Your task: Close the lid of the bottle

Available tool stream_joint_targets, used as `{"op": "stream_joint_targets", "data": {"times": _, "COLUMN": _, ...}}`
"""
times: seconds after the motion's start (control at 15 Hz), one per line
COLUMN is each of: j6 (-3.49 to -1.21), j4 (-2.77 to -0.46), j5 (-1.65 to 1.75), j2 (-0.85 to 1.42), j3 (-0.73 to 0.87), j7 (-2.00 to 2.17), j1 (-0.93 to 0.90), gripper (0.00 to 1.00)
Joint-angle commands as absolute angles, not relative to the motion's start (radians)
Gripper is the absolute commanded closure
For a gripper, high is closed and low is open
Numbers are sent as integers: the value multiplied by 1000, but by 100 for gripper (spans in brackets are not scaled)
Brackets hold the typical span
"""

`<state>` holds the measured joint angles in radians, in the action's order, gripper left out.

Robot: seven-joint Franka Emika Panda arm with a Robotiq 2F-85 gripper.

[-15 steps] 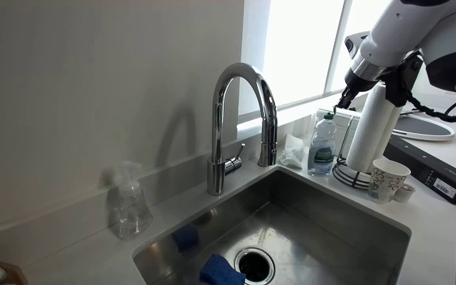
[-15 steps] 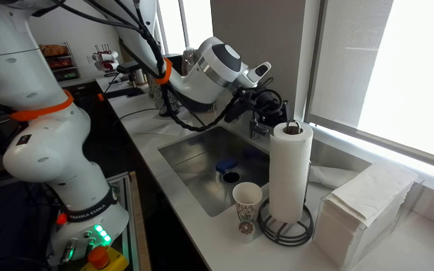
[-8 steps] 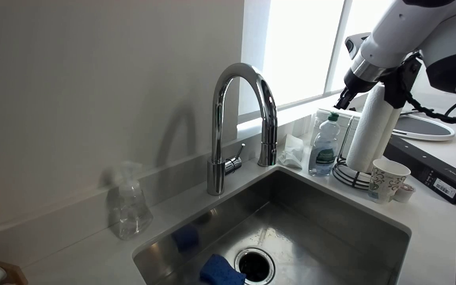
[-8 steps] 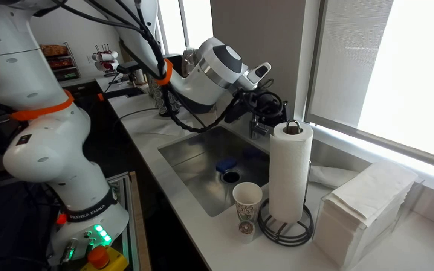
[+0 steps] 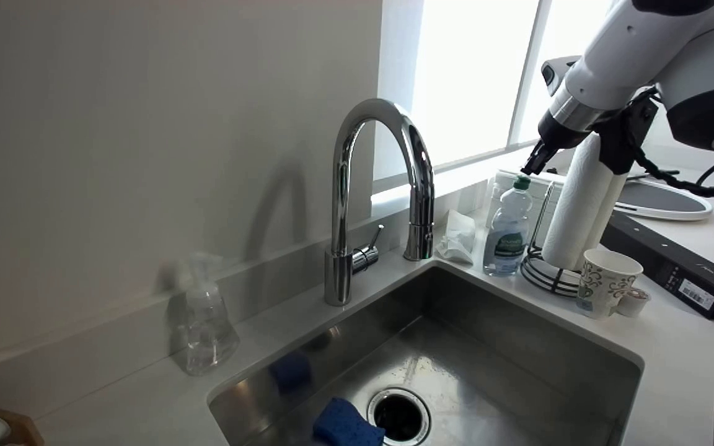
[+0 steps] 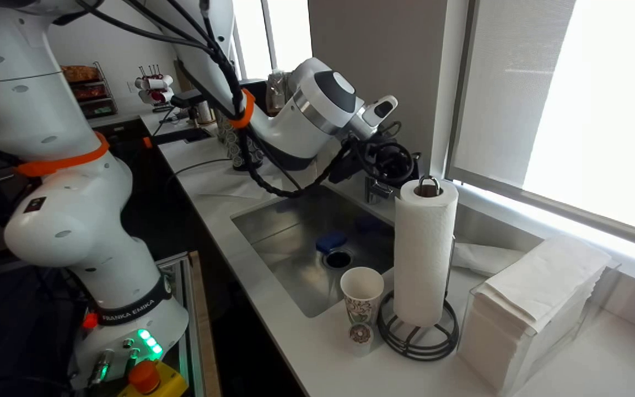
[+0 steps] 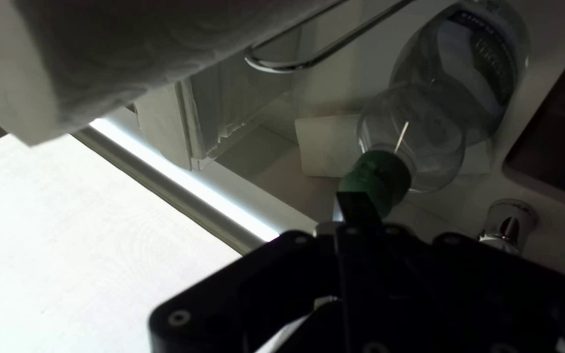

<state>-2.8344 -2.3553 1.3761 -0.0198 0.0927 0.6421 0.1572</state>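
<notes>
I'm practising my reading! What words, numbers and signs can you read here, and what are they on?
"FRANKA EMIKA": on the black band low on the robot arm.
"PLANTS": on the bottle, slanted and dim in the wrist view.
Too small or blurred: the bottle's other words, print on the long black box and its white sticker, the top of the little pod, the arm's small black patch.
No readable numbers.

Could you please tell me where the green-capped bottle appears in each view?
In an exterior view: the green-capped bottle is right of centre.
In an exterior view: not visible, likely behind the paper towel roll.
In the wrist view: the green-capped bottle at upper right.
Landmark in all three: the paper towel roll.
</notes>
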Motion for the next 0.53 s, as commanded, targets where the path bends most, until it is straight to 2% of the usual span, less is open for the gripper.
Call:
{"op": "stream_joint_targets", "data": {"times": 0.0, "j6": -2917, "j4": -2353, "j5": 1401, "j2": 1, "j3": 107, "j7": 692, "j1": 169, "gripper": 100}}
{"op": "stream_joint_targets", "data": {"times": 0.47, "j6": -2962, "j4": -2361, "j5": 1373, "j2": 14, "j3": 124, "j7": 691, "j1": 175, "gripper": 100}}
